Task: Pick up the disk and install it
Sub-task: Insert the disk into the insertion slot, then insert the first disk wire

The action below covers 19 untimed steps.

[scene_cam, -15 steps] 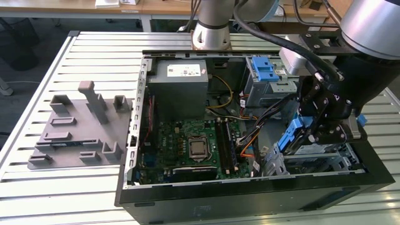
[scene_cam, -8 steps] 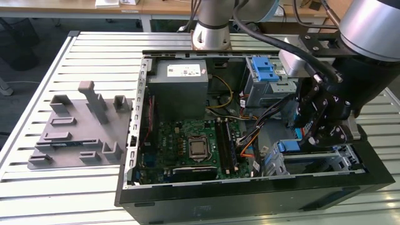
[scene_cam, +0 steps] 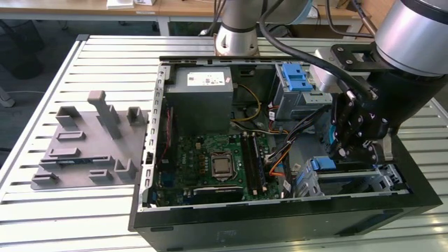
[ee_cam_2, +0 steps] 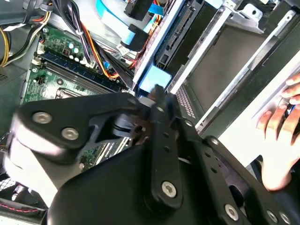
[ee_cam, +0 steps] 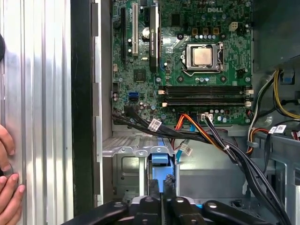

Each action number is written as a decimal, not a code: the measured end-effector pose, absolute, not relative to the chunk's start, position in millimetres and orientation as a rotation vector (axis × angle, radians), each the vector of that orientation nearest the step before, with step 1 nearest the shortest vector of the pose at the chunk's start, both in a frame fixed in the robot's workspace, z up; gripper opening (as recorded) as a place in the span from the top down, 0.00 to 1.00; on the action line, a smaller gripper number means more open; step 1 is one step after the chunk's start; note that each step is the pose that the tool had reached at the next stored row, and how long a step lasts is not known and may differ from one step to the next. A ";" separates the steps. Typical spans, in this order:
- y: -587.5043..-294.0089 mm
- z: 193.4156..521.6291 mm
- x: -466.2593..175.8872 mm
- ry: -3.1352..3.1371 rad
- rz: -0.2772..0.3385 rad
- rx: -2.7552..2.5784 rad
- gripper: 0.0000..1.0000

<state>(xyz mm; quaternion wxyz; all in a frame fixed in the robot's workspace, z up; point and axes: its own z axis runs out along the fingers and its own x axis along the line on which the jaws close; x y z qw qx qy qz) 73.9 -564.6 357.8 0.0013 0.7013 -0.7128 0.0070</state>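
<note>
The disk sits in the drive cage (scene_cam: 381, 181) at the front corner of the open computer case, on the exterior view's right. Of the disk I see its blue end (scene_cam: 323, 164) (ee_cam_2: 154, 78) (ee_cam: 159, 160) standing out of the cage. My gripper (scene_cam: 350, 153) (ee_cam_2: 157, 92) (ee_cam: 161, 185) hangs directly over that blue end. Its black fingers (ee_cam: 154, 187) are closing and their tips touch the blue plastic. I see nothing held between them. The disk's dark body is hidden inside the cage.
Bundled cables (ee_cam: 220, 140) run beside the cage, next to the motherboard (scene_cam: 217, 163). A grey box (scene_cam: 203, 94) and a blue-latched bay (scene_cam: 297, 79) stand at the case's back. A grey fixture plate (scene_cam: 84, 142) lies on the exterior view's left. A person's hand (ee_cam: 7, 187) (ee_cam_2: 281, 117) rests near the case.
</note>
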 end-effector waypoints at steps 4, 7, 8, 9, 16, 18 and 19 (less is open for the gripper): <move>-564.6 357.5 73.9 -2.238 0.022 2.202 0.89; -564.6 357.4 74.0 -2.238 0.022 2.202 0.89; -564.6 357.1 73.9 -2.238 0.022 2.202 0.89; -564.6 356.8 74.0 -2.238 0.022 2.202 0.89; -564.6 356.5 73.9 -2.238 0.022 2.202 0.89; -564.6 356.5 74.0 -2.238 0.022 2.202 0.89; -564.6 356.5 74.1 -2.238 0.022 2.202 0.89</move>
